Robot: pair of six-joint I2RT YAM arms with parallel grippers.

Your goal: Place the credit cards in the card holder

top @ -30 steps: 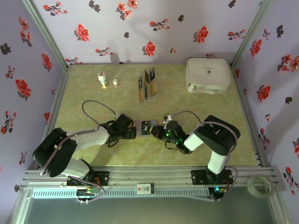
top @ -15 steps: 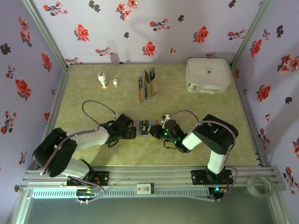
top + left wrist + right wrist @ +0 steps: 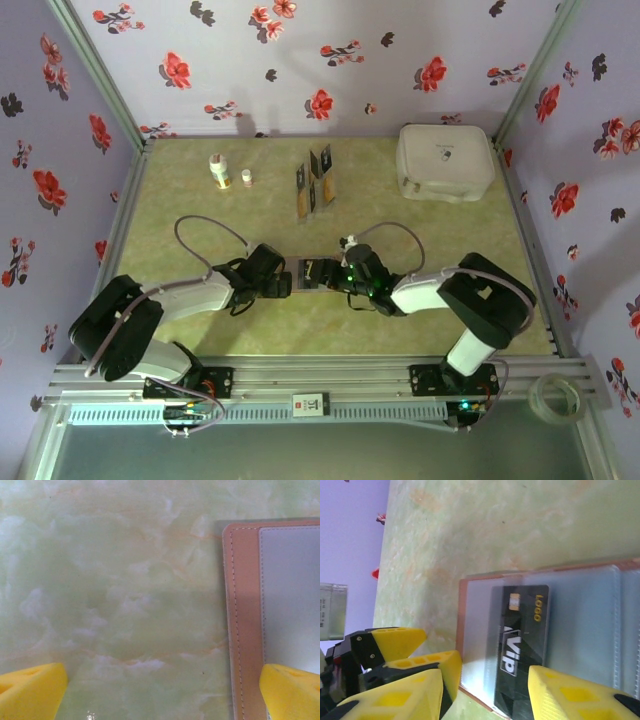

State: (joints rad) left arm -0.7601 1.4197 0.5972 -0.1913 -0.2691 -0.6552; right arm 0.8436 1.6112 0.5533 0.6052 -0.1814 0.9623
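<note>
The card holder (image 3: 310, 272) lies open on the table between my two grippers, brown rim (image 3: 461, 620) around a grey lining. A black credit card (image 3: 520, 645) with gold and white lettering lies tucked in its clear pocket. My right gripper (image 3: 485, 700) is open, its fingers on either side of the card's near end, the right fingertip (image 3: 570, 695) beside the card's edge. My left gripper (image 3: 160, 700) is wide open at the holder's left edge (image 3: 245, 605), with one fingertip (image 3: 292, 690) over the brown rim. More dark credit cards (image 3: 318, 165) stand at the back.
A slotted rack (image 3: 310, 195) holds those cards at the back middle. Two small bottles (image 3: 219, 170) stand at the back left and a large white case (image 3: 445, 160) at the back right. The left gripper's yellow fingers (image 3: 395, 640) are close to the right gripper.
My right gripper has moved left over the holder and opened, letting go of the black card, which now lies in the pocket. The left arm has not moved.
</note>
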